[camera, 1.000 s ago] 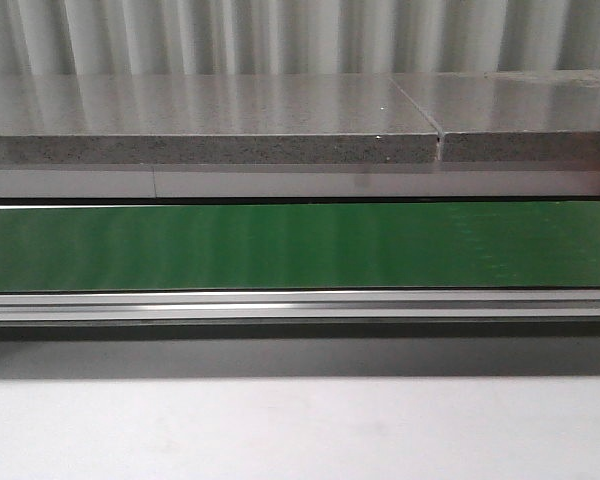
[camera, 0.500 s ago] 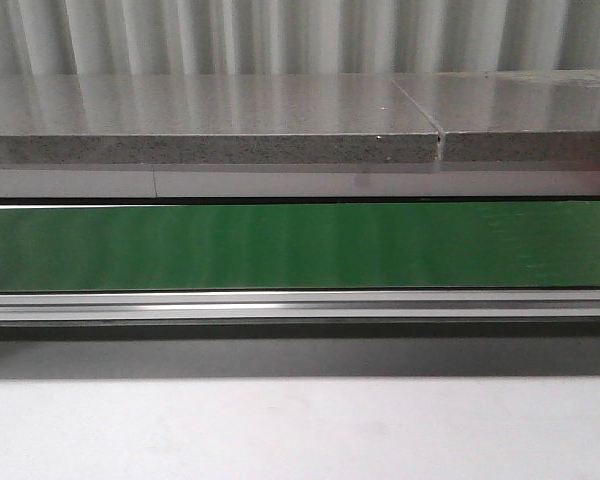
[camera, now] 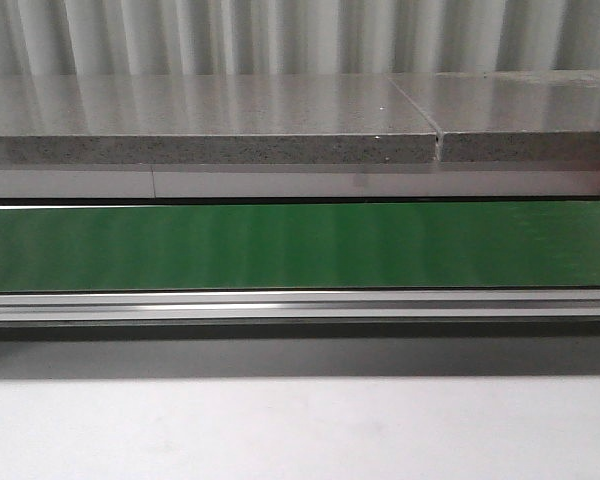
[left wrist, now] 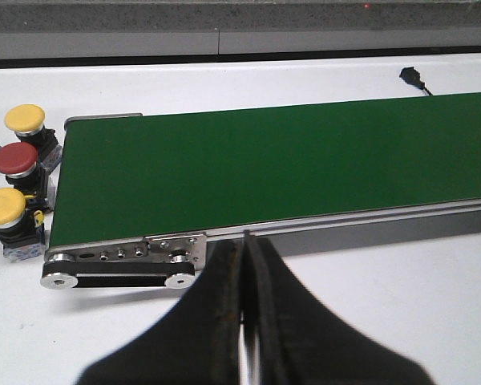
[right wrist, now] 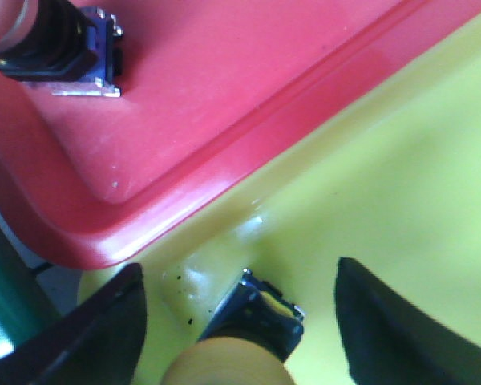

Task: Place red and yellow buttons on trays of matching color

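Note:
In the left wrist view two yellow buttons (left wrist: pixel 24 119) (left wrist: pixel 4 207) and a red button (left wrist: pixel 15 160) stand in a row on the white table beside the end of the green conveyor belt (left wrist: pixel 272 164). My left gripper (left wrist: pixel 244 245) is shut and empty, hanging over the belt's near rail, apart from those buttons. In the right wrist view my right gripper (right wrist: pixel 239 309) is open over the yellow tray (right wrist: pixel 385 176). A yellow button (right wrist: pixel 236 357) lies between its fingers, untouched by them. On the red tray (right wrist: pixel 224 96) lies another button (right wrist: pixel 52 44) with a black body.
The front view shows the green belt (camera: pixel 300 245), its metal rail (camera: pixel 300 305), a grey stone slab (camera: pixel 210 120) behind and white table in front. A black plug (left wrist: pixel 413 78) lies beyond the belt. The red tray's rim overlaps the yellow tray's edge.

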Available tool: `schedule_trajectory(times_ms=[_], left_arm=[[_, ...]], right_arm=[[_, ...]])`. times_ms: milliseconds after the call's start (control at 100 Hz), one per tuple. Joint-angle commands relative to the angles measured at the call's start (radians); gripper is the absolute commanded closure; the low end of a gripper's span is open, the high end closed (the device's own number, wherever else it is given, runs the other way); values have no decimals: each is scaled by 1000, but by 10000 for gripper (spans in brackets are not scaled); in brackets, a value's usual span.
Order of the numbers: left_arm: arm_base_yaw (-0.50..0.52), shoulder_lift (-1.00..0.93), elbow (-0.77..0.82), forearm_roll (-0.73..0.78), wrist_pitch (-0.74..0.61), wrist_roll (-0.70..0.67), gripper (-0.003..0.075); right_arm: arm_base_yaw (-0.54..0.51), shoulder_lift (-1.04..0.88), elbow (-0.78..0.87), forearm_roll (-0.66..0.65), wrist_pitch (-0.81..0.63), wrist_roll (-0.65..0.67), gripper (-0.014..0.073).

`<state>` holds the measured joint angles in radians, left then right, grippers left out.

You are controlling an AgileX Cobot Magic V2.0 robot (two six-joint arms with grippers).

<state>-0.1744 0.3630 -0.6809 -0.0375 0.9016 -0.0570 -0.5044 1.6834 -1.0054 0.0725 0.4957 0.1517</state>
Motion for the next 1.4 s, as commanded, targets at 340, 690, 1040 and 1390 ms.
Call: schedule_trajectory(times_ms=[340, 690, 1040, 1390], left_arm=[[-8, 10, -24, -11, -67, -3, 741], [-8, 10, -24, -11, -67, -3, 741], [-8, 10, -24, -11, -67, -3, 741], [-8, 10, -24, -11, -67, -3, 741]], right_arm=[[50, -279, -24, -32, 84, -40, 100], [323, -456, -24, -32, 235, -152, 546], [493, -619, 62, -33, 217, -152, 659], [525, -916, 260, -34, 205, -161, 659]])
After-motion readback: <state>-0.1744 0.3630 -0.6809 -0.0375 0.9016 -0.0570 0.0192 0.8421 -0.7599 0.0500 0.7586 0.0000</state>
